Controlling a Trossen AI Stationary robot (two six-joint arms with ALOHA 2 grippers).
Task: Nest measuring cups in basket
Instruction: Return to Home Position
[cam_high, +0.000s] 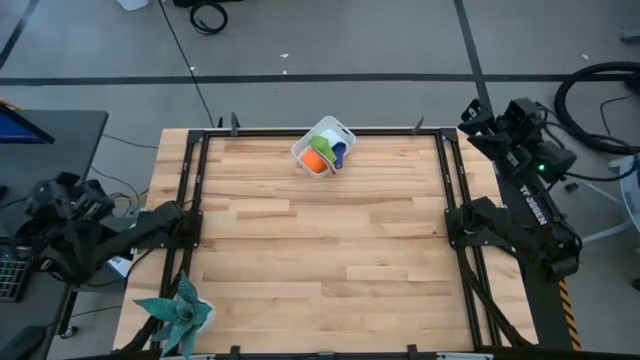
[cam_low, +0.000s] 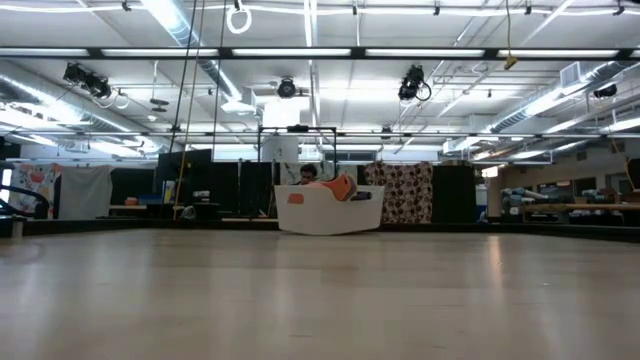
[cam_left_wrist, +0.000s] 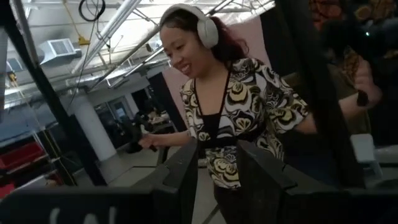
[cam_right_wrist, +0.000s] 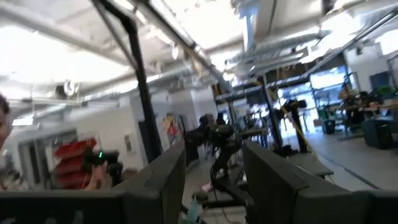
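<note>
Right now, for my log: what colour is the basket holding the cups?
The basket is white; the high view shows it best.

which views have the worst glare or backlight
Right wrist view: ceiling lights blow out white beyond the open right gripper. Low view: bright ceiling strips glare above the basket. High view: even light on the table, no glare.

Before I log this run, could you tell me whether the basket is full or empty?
Not empty: orange, green and blue cups show inside the basket.
</note>
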